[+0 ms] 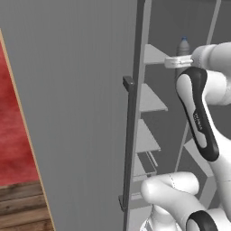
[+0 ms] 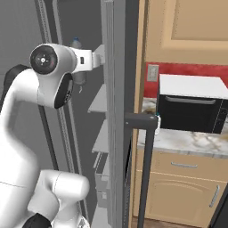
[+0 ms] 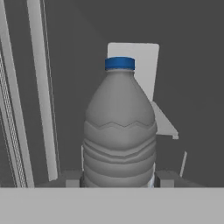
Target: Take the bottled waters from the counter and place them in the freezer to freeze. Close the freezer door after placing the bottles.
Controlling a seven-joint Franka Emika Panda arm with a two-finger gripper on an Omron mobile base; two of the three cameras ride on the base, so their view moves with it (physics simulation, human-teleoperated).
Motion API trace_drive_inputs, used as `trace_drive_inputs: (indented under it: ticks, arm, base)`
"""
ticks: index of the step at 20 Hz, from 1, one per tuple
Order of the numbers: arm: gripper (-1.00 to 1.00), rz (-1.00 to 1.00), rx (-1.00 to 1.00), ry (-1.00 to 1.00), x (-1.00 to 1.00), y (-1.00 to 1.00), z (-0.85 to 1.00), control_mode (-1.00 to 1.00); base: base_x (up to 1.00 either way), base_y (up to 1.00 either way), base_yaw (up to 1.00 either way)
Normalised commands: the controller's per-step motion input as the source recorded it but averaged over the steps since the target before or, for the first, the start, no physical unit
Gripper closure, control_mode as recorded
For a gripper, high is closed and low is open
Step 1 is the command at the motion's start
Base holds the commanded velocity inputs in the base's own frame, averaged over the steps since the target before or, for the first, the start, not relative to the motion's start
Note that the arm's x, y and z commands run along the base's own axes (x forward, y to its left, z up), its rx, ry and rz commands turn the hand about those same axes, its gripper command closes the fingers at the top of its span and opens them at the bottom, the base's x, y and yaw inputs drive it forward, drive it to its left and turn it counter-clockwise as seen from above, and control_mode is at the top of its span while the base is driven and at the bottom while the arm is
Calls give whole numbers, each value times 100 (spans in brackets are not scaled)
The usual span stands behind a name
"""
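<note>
Inside freezer (image 1: 198, 27), gripper (image 3: 118, 178) clamps bottle (image 3: 119, 131); base hidden.

No text can be read. The dark band on the arm (image 1: 200, 121) carries small pale lettering, too blurred to make out. The bottle (image 3: 119, 131) has no label.

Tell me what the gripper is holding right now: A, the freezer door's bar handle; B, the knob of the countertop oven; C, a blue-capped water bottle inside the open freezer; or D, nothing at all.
C: in the hand view the gripper is shut on the grey ribbed bottle with the blue cap, fingers either side of it, among the freezer's shelves.
</note>
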Motion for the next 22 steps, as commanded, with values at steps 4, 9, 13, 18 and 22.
trace_drive_inputs:
  ticks: [4, 9, 13, 18, 22]
  arm:
    - [100, 0, 12, 0, 14, -24, 0, -100]
    - [100, -1, 2, -1, 17, -3, 0, -100]
    - [100, -7, 0, -2, 32, 0, 0, -100]
    - [100, -7, 0, -3, 36, 0, 0, -100]
    - [100, -5, 0, -4, 38, 0, 0, -100]
  base:
    - [0, 0, 0]
    - [0, 0, 0]
    - [0, 0, 0]
    - [0, 0, 0]
    - [0, 0, 0]
